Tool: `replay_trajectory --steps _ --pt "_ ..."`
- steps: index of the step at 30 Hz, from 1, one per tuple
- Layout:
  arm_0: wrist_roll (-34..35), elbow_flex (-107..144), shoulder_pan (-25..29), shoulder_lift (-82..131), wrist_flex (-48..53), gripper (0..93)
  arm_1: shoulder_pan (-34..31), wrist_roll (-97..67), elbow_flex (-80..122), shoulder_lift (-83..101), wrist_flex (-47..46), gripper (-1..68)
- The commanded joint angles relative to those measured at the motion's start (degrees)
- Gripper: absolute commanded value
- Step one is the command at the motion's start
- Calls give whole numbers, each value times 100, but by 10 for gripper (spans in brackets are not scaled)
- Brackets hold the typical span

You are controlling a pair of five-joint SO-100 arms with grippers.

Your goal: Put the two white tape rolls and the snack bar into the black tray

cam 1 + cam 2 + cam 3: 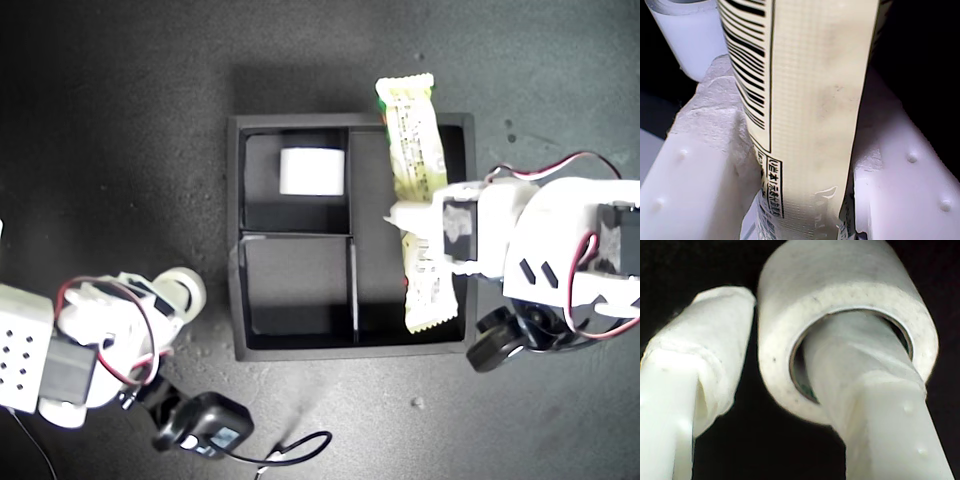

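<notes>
Have the snack bar (412,140) pinched across its middle in my first gripper (422,228), which reaches in from the exterior view's right over the black tray (236,250). Seen along the first wrist view, both padded fingers (715,115) press the wrapper's sides, with the snack bar (810,150) and its barcode running up between them, my first gripper (800,90) clenched firmly on it. Runs lengthwise over the long compartment at the exterior view's right, one crimped end poking out past the tray's top wall, the other end down inside near the bottom wall; cannot tell whether it touches the floor. One white tape roll (312,170) already sits in the small compartment at the exterior view's upper left, lying on its curved side. The other tape roll (185,290) is outside the tray, near its lower-left corner in the exterior view, carried on my second gripper (170,300). In the second wrist view, one finger (875,405) is threaded through the hollow of that tape roll (840,290), the other finger stands just beside the outer wall with a dark gap between, so my second gripper (780,325) is spread rather than clamped. A black device with a cable (205,425) is the camera mounted on that arm.
</notes>
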Motion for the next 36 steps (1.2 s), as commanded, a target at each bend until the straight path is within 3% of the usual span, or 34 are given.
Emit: replay_trajectory --steps 1,3,6,8,12,16,18,19,21,25,30,36 --pt "-202 -9 -88 -220 -202 66 70 -18 -176 79 -105 0" --pt "-229 18 -97 -229 -264 29 105 9 -44 79 -185 19" --pt "-132 -53 -114 360 26 2 141 35 105 79 -211 191" --pt "62 -325 -185 923 606 2 167 18 53 97 176 250" --pt "809 -1090 -527 1872 1380 2 132 -114 -738 202 1731 236" --pt "1582 -2127 -738 1898 1301 2 229 782 -2461 202 3551 222" --pt "1881 -2391 -782 1635 826 1 510 2127 -3208 202 4140 124" --pt "1934 -2417 -809 1450 571 1 650 2874 -3384 202 4263 45" --pt "1925 -2382 -896 1002 220 1 738 3744 -3454 202 4271 0" --pt "1696 -1925 -949 387 -439 1 756 4931 -3322 141 4456 -2" --pt "1512 -1521 -817 299 -782 9 773 5273 -3313 202 4816 -2" --pt "1494 -1758 -554 264 -782 134 896 5326 -3393 202 5001 -2"
